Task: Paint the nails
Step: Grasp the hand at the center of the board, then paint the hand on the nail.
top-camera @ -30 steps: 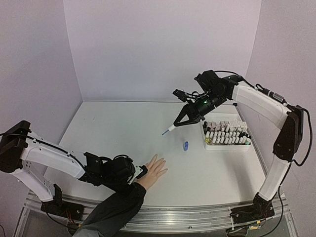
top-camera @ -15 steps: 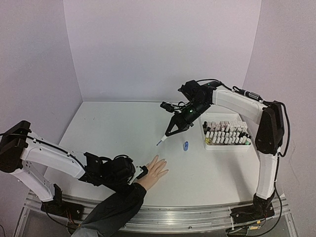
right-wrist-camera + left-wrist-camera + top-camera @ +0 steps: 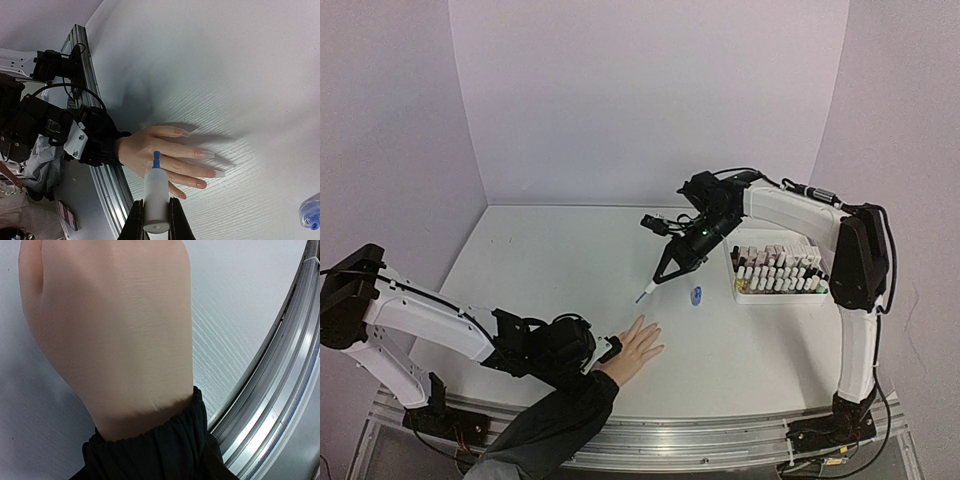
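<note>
Counting first: one hand [image 3: 636, 344], two arms, one brush [image 3: 649, 288], one loose blue bottle [image 3: 696, 295], and one white tray [image 3: 782, 298] packed with rows of polish bottles [image 3: 775, 268]; on the hand, four nails [image 3: 206, 154] show in the right wrist view, all looking bare and pinkish, the little finger's nail not visible.

The hand lies flat, palm down, on the white desk [image 3: 540, 260] close to its near edge, a little left of the middle; its long axis runs from near left to far right, the fingers slightly spread and pointing far right, so the nails sit at the far-right end of the hand; a dark sleeve [image 3: 555, 425] covers the arm from the wrist back over the near edge.

The right end effector [image 3: 674, 262] is pressed together on the brush's white handle, pinching it; the brush slants down toward the near left, its blue tip above the desk and apart from the hand in the top view.

The left end effector [image 3: 604, 351] is at the wrist, partly open; whether it is clasping the wrist I cannot tell; its camera shows only the back of the hand, the sleeve cuff and the metal rail [image 3: 280, 405] along the desk edge.

The blue bottle is on the desk just right of the brush tip, between the hand and the tray; the tray stands at the right side of the desk, well apart from the hand.
</note>
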You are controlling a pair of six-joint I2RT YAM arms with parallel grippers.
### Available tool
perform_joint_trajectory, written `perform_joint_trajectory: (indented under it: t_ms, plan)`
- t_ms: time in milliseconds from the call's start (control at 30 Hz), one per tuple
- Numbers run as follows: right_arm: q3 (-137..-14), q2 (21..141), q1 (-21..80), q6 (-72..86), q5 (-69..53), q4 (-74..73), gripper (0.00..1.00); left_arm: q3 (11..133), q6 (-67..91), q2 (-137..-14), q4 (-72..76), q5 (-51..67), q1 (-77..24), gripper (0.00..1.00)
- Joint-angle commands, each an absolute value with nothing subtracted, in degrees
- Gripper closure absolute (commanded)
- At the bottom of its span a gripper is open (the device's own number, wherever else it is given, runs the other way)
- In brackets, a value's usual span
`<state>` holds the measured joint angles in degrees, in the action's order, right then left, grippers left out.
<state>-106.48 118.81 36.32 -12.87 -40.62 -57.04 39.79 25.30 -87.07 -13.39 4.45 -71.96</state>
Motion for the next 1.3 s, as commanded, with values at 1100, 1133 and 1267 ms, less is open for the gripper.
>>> perform_joint_trajectory:
  t_ms: [1100,1133,1267]
  plan:
    - [-102.8,116.5,33.8,-14.9,-40.4,-57.6,1.0,41.9,19.3,-88.7,-12.7,-1.8,-73.3,1.0]
    - [-102.6,116.0,33.8,-14.9,-40.7,-57.6,1.0,42.1,19.1,-88.8,-12.7,-2.0,-74.1,1.0]
    - [-102.7,115.2,33.8,-14.6,-43.0,-57.6,1.0,42.9,19.4,-89.5,-13.4,-4.9,-76.8,1.0]
